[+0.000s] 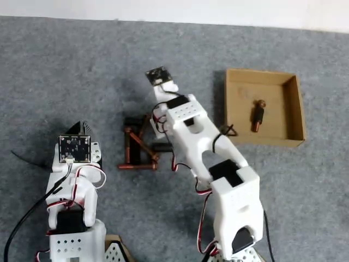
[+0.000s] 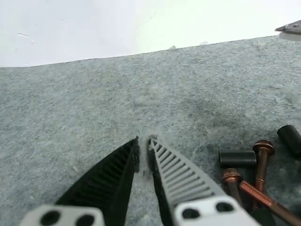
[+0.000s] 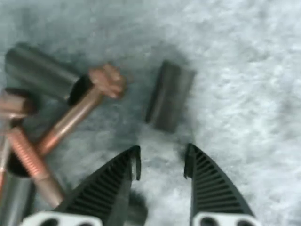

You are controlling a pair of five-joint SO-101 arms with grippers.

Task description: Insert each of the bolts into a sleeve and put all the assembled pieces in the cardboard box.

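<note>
Several copper bolts (image 1: 132,147) and black sleeves lie in a loose pile on the grey felt, left of the cardboard box (image 1: 235,106). One assembled bolt-in-sleeve piece (image 1: 257,115) lies inside the box. My right gripper (image 3: 162,157) hovers open just short of a lone short sleeve (image 3: 169,96), with nothing between its fingers. Beside that sleeve lie a bolt (image 3: 77,115) and a longer sleeve (image 3: 40,70). My left gripper (image 2: 143,147) is slightly open and empty, low over bare felt to the left of the pile. A sleeve (image 2: 237,158) and bolts (image 2: 260,162) lie off to its side.
The right arm (image 1: 191,128) stretches over the table's middle, covering part of the pile. The left arm (image 1: 73,164) stands at the near left. Grey felt covers the table, with a white wall along the far edge.
</note>
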